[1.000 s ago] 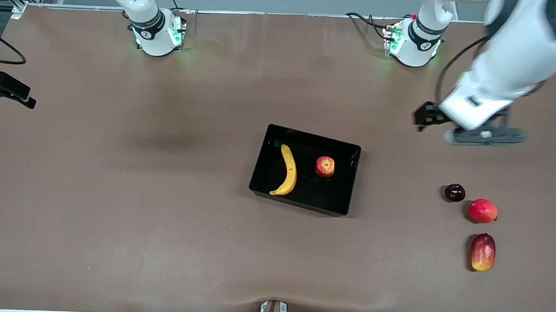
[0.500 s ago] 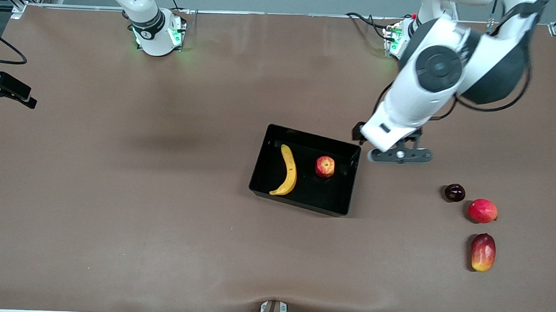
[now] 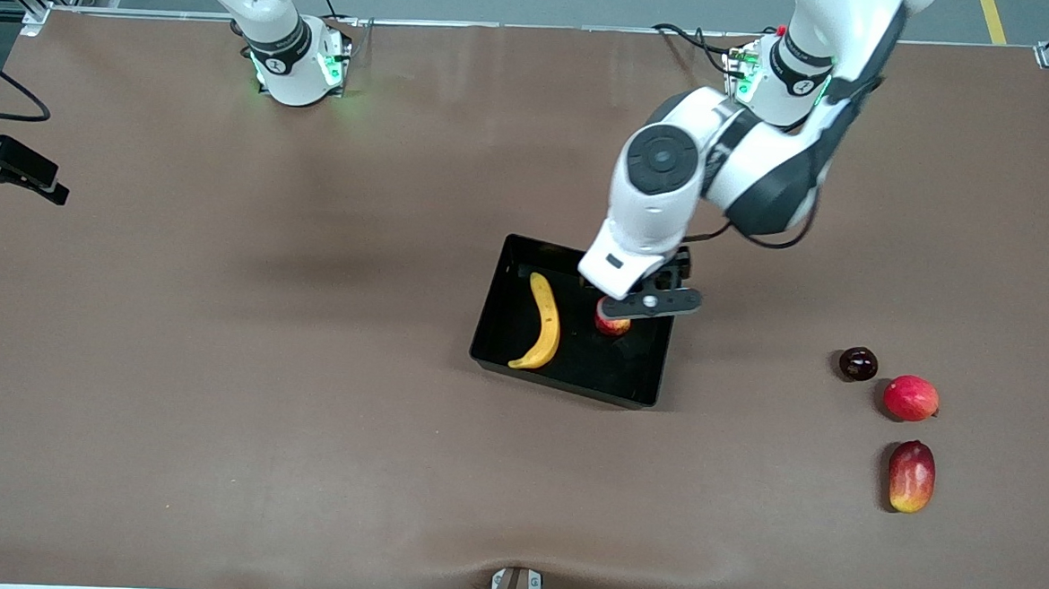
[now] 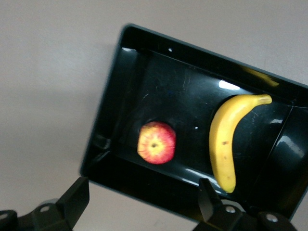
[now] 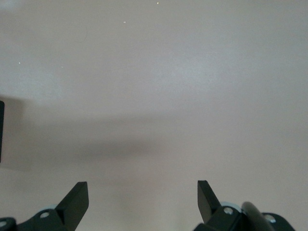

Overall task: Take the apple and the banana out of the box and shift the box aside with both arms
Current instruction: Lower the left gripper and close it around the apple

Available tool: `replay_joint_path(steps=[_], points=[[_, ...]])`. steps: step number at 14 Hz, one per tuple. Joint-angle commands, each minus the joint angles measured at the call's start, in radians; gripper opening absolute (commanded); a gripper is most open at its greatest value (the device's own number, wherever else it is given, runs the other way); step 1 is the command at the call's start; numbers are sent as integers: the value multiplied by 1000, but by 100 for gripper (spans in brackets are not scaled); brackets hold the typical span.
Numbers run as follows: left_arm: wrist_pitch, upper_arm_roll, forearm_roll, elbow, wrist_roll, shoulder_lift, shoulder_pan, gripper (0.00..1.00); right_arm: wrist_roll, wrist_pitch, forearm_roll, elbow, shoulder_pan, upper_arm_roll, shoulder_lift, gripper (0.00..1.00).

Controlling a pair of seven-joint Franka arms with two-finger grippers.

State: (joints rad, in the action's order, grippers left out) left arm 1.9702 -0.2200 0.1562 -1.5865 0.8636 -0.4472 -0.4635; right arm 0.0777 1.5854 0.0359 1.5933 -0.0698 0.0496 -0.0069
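the left gripper point(image 3: 648, 305) hangs released over the apple point(image 4: 157, 143), which looks firm, smooth, light: pinch across its middle; right gripper point(image 5: 143, 199) waits, released.

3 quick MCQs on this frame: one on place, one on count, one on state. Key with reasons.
1. Where is the apple?
A in the box
B on the bare table
C beside the mango

2. How many fruits lie outside the box?
A one
B three
C five

3. The left gripper is:
A shut on the banana
B open over the apple
C parked by its base

Key: A, the apple sits beside the banana inside the box; B, three fruits lie on the table toward the left arm's end; B, its fingers stand apart, holding nothing.
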Motion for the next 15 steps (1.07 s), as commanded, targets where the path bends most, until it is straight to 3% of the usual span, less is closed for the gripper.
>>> replay_joint_path(steps=[1,8,15], points=[[50,2,23,17,81,-48,-23,100,-3,-10,-18,-7,-2,1,-2,100],[153,10,20,26,219,-151,-92,100,-4,-10,-14,-9,-5,3,-1,100],[153,16,84,7,215,-195,-67,100,-3,-1,-7,-9,-5,3,-1,100]])
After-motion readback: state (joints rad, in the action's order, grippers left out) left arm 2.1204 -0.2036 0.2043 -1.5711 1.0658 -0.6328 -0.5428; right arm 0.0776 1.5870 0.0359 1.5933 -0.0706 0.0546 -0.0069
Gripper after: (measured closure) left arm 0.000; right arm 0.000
